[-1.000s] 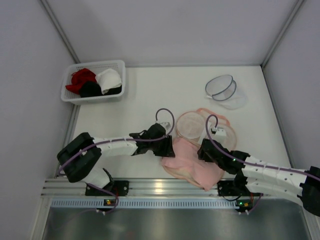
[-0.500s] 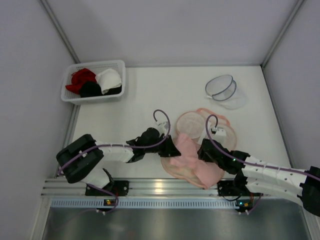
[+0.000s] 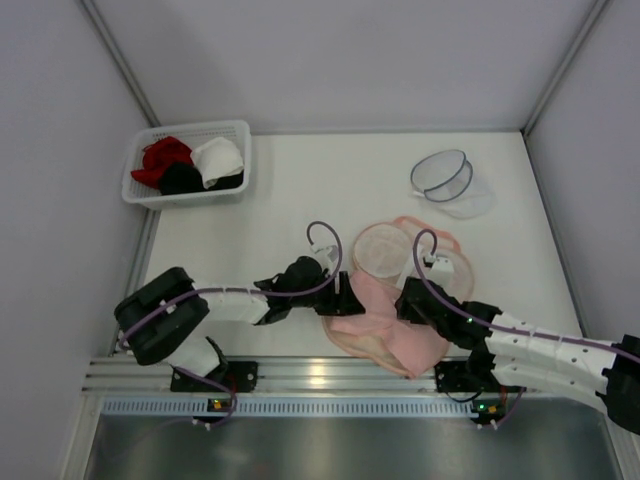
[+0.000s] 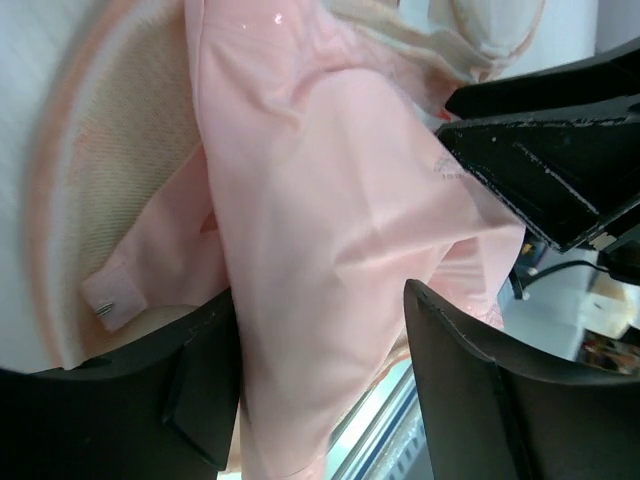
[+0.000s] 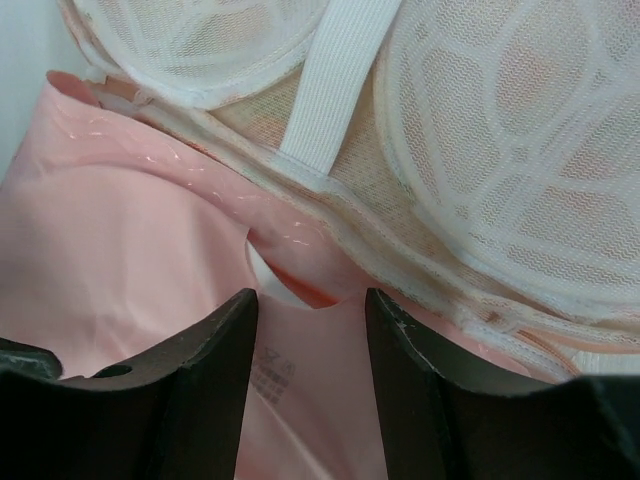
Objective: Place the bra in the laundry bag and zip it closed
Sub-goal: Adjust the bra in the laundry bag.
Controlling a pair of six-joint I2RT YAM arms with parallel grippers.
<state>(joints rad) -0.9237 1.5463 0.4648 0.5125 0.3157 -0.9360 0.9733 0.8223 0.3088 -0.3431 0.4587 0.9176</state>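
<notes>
Two arms meet at bra (image 3: 385,322), crumpled near desk (image 3: 300,190) front edge and lying across near part of laundry bag (image 3: 380,248). Your left jaws: apart, pink fabric between them. Your right jaws: apart, over bra beside bag's mesh.

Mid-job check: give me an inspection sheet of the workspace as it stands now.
Surface: white table, no stains seen.
Job's things: pink bra lies crumpled over the peach laundry bag, which is not zipped shut.
Clutter: basket holding red, black and white garments, far left; round mesh bag, far right.
Grippers: left gripper and right gripper both at the bra, fingers apart.
Cables: purple cables loop above each wrist, no snag seen.
Surroundings: grey walls; metal rail at near edge.
</notes>
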